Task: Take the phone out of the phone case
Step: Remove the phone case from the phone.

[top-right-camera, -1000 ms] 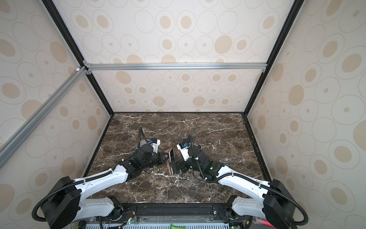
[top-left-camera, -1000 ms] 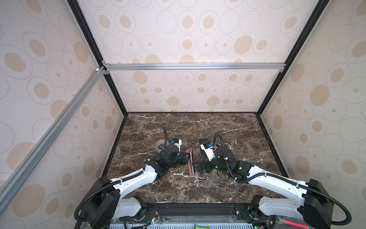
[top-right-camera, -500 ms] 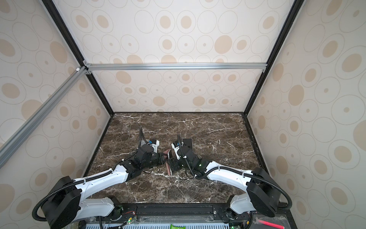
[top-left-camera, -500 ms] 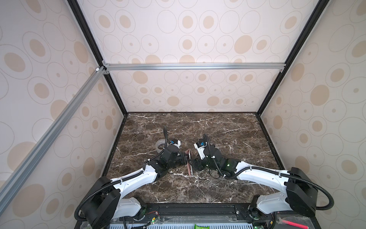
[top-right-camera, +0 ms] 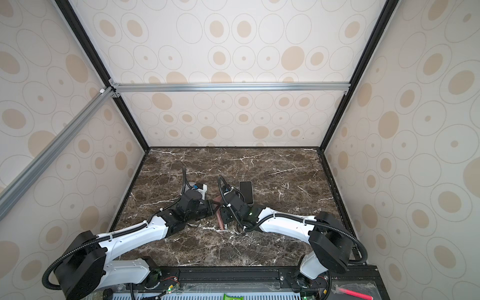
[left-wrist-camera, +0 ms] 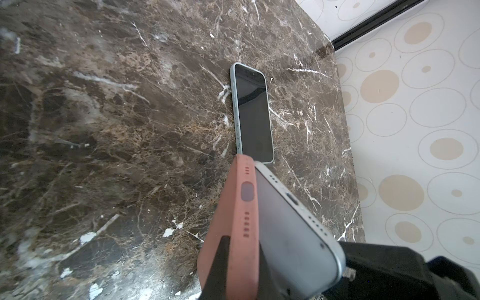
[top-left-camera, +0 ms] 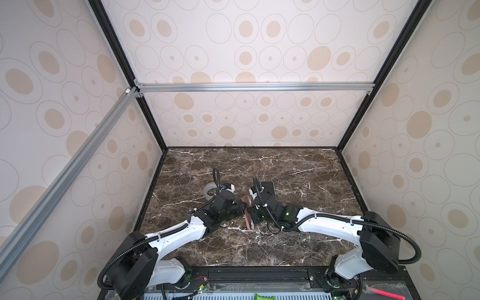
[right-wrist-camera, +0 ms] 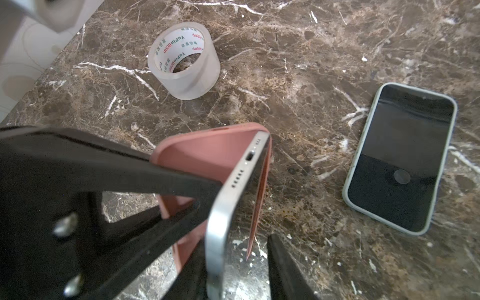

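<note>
Extraction step: we find the left jaws clenched on the case (left-wrist-camera: pixel 235 207), held on edge, with the phone (right-wrist-camera: pixel 235 176) half sprung from it. The right jaws straddle the phone, not yet clamped. Next, in our judgement: clamp, then pull clear

Phone case (left-wrist-camera: pixel 235 205) (right-wrist-camera: pixel 205 150): salmon-pink, matte, its bottom rim cut with a port slot and rows of small holes. It stands on edge rather than flat. In both top views the phone case (top-left-camera: pixel 247 219) (top-right-camera: pixel 220 220) reads as a narrow pink strip near the front middle of the table (top-left-camera: pixel 298 166); contact with the surface cannot be told. Phone (left-wrist-camera: pixel 285 220) (right-wrist-camera: pixel 235 179): silver-white frame, rounded corners, charging port and speaker holes along the bottom edge. It is partly out, bottom end swung away from the case in a wedge. The two meet at one bottom corner, and the pink inner face shows in the gap. Upper end hidden.
</note>
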Motion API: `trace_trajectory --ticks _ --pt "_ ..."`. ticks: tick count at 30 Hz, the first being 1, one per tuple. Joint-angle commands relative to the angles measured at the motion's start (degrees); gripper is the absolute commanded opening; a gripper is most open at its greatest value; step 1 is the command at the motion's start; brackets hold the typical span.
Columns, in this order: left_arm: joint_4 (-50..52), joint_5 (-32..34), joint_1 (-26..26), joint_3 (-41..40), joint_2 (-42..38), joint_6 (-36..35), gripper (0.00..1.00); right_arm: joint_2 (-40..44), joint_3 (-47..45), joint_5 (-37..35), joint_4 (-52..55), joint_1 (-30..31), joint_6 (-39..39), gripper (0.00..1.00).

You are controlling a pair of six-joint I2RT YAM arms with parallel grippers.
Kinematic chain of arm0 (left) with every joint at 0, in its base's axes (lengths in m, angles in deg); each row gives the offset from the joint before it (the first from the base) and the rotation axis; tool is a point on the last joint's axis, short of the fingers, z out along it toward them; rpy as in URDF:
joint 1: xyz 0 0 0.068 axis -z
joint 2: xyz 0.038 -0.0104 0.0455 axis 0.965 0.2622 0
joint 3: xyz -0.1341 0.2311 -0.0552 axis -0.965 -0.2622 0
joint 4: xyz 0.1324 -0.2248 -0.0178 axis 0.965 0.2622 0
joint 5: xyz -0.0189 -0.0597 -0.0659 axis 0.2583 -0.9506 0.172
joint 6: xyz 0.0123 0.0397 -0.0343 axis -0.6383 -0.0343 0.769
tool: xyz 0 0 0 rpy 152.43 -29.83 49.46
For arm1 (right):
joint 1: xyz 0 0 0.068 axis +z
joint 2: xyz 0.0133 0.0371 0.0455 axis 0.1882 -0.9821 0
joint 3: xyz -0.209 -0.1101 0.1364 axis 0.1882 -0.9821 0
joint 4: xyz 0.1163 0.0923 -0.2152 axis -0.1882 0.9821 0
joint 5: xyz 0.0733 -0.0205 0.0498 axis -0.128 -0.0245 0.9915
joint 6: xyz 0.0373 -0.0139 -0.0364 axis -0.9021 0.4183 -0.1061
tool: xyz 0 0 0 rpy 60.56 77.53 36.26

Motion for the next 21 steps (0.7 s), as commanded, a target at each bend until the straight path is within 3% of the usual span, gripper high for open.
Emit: trace_trajectory --ticks 1,14,21 --pt "-1.9 0.8 -0.3 2.3 -0.9 1.5 0.00 -1.2 1.2 -0.6 0.5 0.2 -1.7 0.33" --pt "-0.5 2.2 -0.4 2.5 -2.2 0.7 0.00 1.3 -1.0 -0.7 -1.7 0.2 -3.2 0.01" --pt "1.7 4.3 -1.6 2.9 -5.7 -3.3 0.00 10.8 -4.1 -1.8 0.6 -1.0 -2.0 0.00"
